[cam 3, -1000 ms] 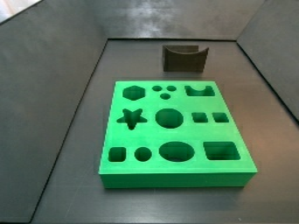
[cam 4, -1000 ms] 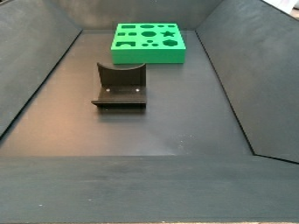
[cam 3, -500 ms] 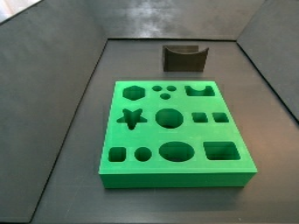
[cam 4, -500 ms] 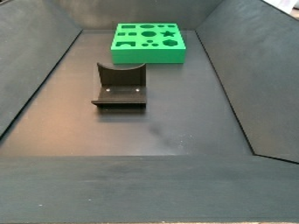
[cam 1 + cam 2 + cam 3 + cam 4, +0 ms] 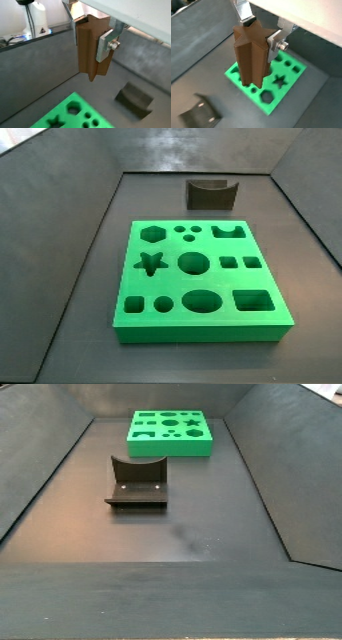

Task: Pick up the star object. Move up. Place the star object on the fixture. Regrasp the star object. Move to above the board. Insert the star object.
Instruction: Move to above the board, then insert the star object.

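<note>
My gripper (image 5: 90,36) shows only in both wrist views (image 5: 259,36); it is out of both side views. It is shut on the star object (image 5: 90,50), a long reddish-brown star-shaped prism (image 5: 251,60) that hangs upright between the silver fingers (image 5: 274,44), high above the floor. The green board (image 5: 201,278) lies flat with its star hole (image 5: 150,262) open; it also shows in the wrist views (image 5: 281,75) far below the star object. The dark fixture (image 5: 136,482) stands on the floor apart from the board, also seen in a side view (image 5: 211,194) and in a wrist view (image 5: 137,97).
Dark grey walls (image 5: 60,218) enclose the work floor (image 5: 174,534). The board holds several other cutouts: a hexagon (image 5: 155,232), circles and squares. A white stand and cables (image 5: 33,20) lie beyond the wall in a wrist view.
</note>
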